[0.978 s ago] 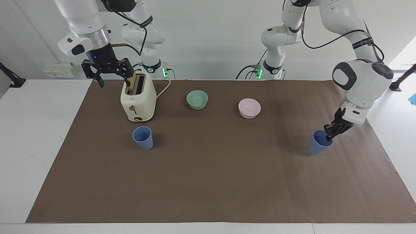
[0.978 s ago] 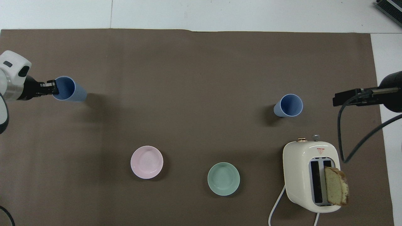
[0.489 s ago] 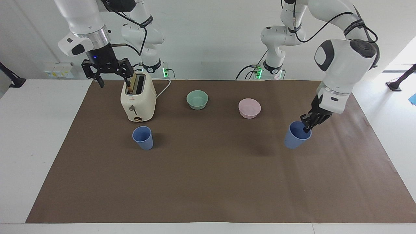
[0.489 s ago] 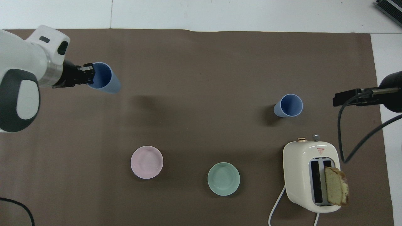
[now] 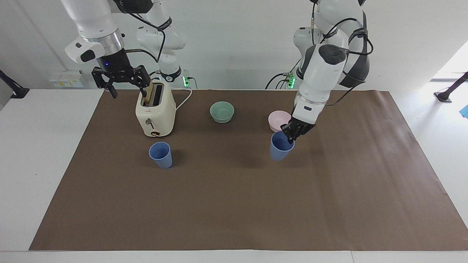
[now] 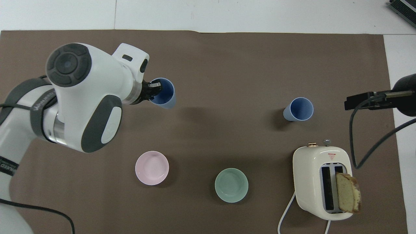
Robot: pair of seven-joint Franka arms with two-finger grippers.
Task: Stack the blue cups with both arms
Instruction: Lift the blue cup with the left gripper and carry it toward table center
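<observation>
One blue cup [image 5: 161, 154] stands upright on the brown mat, just farther from the robots than the toaster; it also shows in the overhead view [image 6: 299, 109]. My left gripper [image 5: 293, 133] is shut on the rim of the second blue cup [image 5: 279, 149] and holds it tilted, a little above the mat beside the pink bowl. In the overhead view the left gripper [image 6: 152, 91] grips that cup [image 6: 164, 94] by its rim. My right gripper [image 5: 128, 91] is open and empty, raised by the toaster at the right arm's end, where the arm waits.
A cream toaster [image 5: 155, 111] with a bread slice [image 6: 347, 192] in one slot stands near the right arm. A green bowl [image 5: 222, 111] and a pink bowl [image 5: 276, 119] sit nearer to the robots than the cups. The mat [image 5: 234, 204] covers most of the table.
My left arm has lifted the blue cup and carried it from the left arm's end of the mat toward the middle, beside the pink bowl. The right arm has not moved.
</observation>
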